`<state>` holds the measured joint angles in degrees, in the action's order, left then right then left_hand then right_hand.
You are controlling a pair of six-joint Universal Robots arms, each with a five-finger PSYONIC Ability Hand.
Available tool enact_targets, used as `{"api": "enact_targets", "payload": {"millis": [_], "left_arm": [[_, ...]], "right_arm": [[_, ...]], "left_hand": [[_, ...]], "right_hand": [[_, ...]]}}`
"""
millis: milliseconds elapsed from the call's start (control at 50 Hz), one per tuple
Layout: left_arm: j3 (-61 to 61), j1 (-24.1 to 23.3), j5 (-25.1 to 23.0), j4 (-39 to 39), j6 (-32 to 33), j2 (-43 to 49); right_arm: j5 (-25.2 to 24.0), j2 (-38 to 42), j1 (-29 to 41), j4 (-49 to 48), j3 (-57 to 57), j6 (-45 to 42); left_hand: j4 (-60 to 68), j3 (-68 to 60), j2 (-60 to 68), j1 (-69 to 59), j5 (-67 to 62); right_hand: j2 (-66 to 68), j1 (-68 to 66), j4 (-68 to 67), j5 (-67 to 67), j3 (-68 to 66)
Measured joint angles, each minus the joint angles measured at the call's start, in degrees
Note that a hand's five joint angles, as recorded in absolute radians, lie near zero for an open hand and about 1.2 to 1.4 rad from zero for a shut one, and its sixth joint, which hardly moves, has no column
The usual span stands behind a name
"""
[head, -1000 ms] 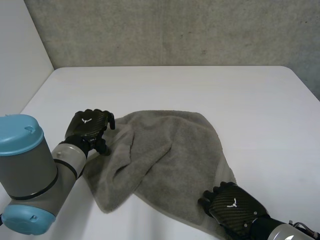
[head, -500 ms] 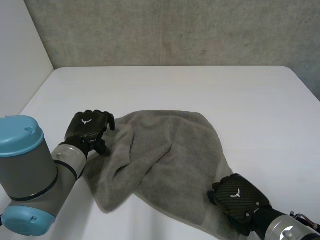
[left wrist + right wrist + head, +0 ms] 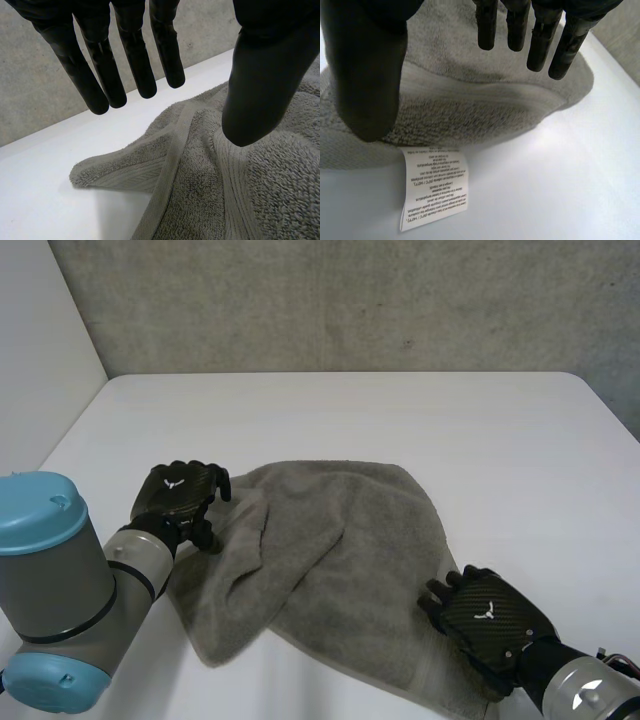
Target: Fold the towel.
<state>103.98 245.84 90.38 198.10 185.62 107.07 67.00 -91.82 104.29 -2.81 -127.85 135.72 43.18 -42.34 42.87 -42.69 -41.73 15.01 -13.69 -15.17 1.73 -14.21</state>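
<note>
Towel lay rumpled, so I poised my left hand open at a corner and my right hand open over the label edge, ready to grasp.

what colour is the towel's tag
The tag is white with small black print, clearest in the right wrist view.

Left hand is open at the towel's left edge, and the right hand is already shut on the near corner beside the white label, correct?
Not quite. The right hand is open: the right wrist view shows its fingers straight above the towel corner, holding nothing. The left hand is open at the left edge, and the white label lies beside that corner.
</note>
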Motion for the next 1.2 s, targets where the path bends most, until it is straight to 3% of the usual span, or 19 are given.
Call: {"api": "enact_targets", "payload": {"millis": [280, 700, 740, 920, 1200], "left_arm": [[0.1, -0.4, 0.0, 0.0, 0.0, 0.0], [0.3, -0.6, 0.0, 0.1, 0.0, 0.1], [0.3, -0.6, 0.0, 0.1, 0.0, 0.1], [0.3, -0.6, 0.0, 0.1, 0.0, 0.3], [0.3, -0.6, 0.0, 0.1, 0.0, 0.5]], "right_arm": [[-5.0, -2.9, -1.7, 7.1, -2.7, -6.2], [-6.8, 3.6, -3.8, -0.1, -4.6, -6.7], [-6.7, 4.4, -3.7, -0.5, -4.6, -6.7], [-6.4, 5.8, -3.4, -2.7, -4.0, -6.3], [-6.1, 5.8, -3.4, -5.2, -2.7, -5.0]], "left_hand": [[0.0, 0.0, 0.0, 0.0, 0.0], [0.0, 0.0, 0.0, 0.0, 0.1], [0.0, 0.1, 0.0, 0.0, 0.1], [0.0, 0.1, 0.0, 0.0, 0.1], [0.0, 0.1, 0.0, 0.0, 0.1]], "right_hand": [[0.0, 0.4, 0.0, -0.5, 0.1], [0.0, -0.1, 0.0, 1.9, -0.1], [0.5, -1.7, -0.5, 4.0, -1.0], [25.8, -25.4, -25.2, 27.4, -26.4], [30.2, -31.5, -30.0, 32.8, -31.0]]}}
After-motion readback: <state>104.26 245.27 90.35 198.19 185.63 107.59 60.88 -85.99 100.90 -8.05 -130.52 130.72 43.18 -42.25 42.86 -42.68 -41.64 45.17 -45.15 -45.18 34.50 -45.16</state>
